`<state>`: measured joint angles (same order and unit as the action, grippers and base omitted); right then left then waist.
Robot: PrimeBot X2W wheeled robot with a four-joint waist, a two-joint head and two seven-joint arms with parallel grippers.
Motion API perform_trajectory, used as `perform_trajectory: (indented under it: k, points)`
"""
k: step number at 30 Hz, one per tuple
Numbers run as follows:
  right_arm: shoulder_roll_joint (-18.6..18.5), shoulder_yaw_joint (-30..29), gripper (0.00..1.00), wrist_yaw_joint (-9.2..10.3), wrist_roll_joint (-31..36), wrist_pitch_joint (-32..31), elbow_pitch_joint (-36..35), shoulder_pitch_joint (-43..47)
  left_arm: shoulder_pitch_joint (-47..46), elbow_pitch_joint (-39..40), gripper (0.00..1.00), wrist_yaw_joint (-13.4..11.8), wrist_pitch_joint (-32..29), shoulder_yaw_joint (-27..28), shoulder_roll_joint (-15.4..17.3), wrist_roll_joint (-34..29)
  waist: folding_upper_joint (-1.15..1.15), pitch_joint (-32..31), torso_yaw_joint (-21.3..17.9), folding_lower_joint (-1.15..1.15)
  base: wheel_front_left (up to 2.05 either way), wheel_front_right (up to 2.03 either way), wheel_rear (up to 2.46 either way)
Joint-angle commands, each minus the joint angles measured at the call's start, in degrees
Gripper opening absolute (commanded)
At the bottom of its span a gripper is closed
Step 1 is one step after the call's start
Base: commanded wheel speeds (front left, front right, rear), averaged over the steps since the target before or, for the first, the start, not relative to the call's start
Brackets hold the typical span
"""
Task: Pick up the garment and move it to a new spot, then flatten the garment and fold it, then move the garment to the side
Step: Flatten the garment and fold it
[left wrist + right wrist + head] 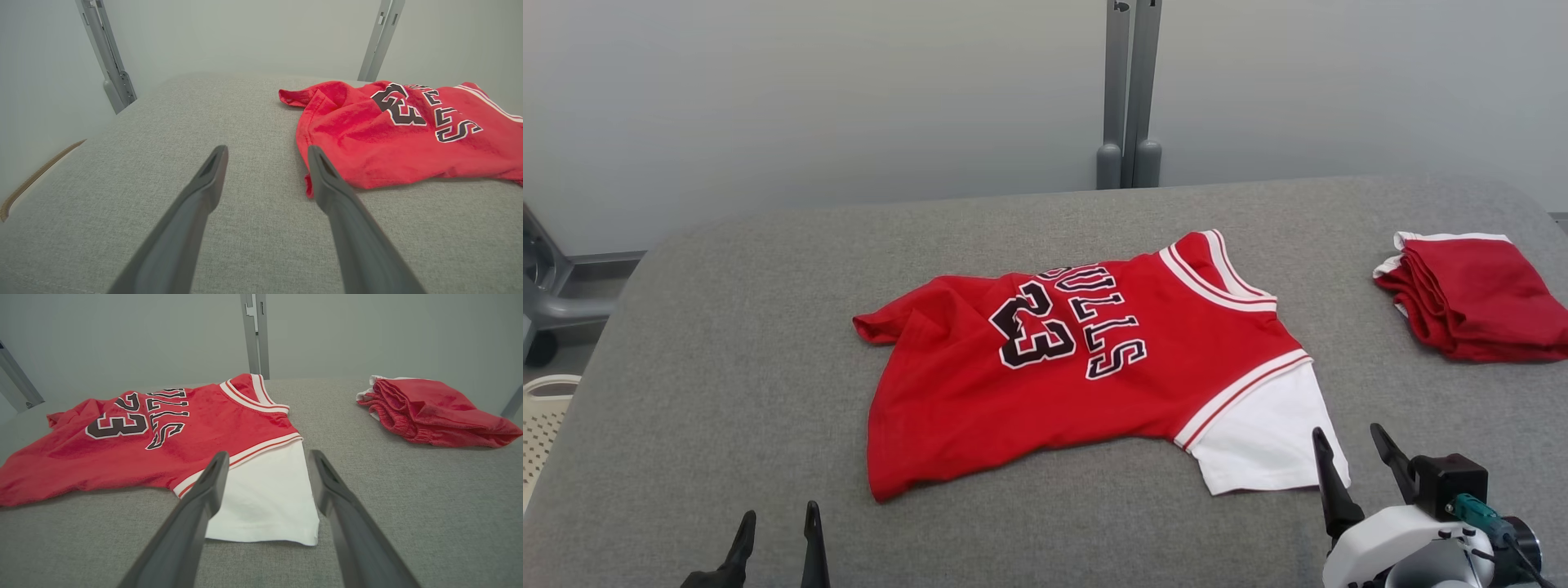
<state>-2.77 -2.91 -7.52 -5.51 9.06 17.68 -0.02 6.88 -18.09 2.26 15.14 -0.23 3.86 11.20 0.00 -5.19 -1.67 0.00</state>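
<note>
Red jersey (pixel 980 400) rumpled. Left hand (pixel 778 514) and right hand (pixel 1346 431) both released, empty, just short of its near edge. Judgement: pinch hem corner and white sleeve (pixel 1258 441) together; lift evenly.

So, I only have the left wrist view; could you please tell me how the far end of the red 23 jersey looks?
Observer: The red 23 jersey ends in a white sleeve, lying flat on the grey table.
Operator: Thank you. Where is the right gripper?
Observer: The right gripper is open, empty, pointing at that sleeve's outer edge.
Operator: Is anything else on the table?
Observer: Yes, a folded red garment lies at the far right, apart from the jersey.
</note>
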Motion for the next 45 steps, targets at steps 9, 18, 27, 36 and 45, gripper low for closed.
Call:
perform_trajectory:
  k: [9,18,27,36,45]
  points:
    - [-0.17,0.27,1.0,0.07,-0.59,-1.28,0.06,1.0,-0.99,-1.21,1.0,0.46,0.05,-0.58,-0.27,-0.03,0.0,1.08,-0.27,0.0,0.0,0.0,0.0]
    - [-0.16,-1.38,1.0,0.08,-0.41,-7.63,-0.09,-0.99,-4.06,-6.04,1.0,3.02,-0.99,-4.39,1.57,-1.45,0.0,3.25,-0.47,0.0,0.0,0.0,0.0]
    - [-0.16,-3.62,1.0,0.07,4.08,-17.37,-1.63,-5.55,-12.93,-15.73,1.0,4.75,-4.2,-9.42,3.98,-1.7,0.0,8.03,-1.33,0.0,0.0,0.0,0.0]
    - [-0.14,-3.69,1.0,0.07,4.4,-19.07,-0.49,-7.61,-20.25,-23.32,1.0,5.09,-3.74,-12.0,4.55,-0.09,0.0,12.4,-2.22,0.0,0.0,0.0,0.0]
    - [-0.15,-4.3,1.0,0.07,3.96,-17.86,1.5,-7.85,-22.13,-27.92,0.96,5.25,-1.63,-14.31,3.83,1.17,0.0,13.01,-2.13,0.0,0.0,0.0,0.0]
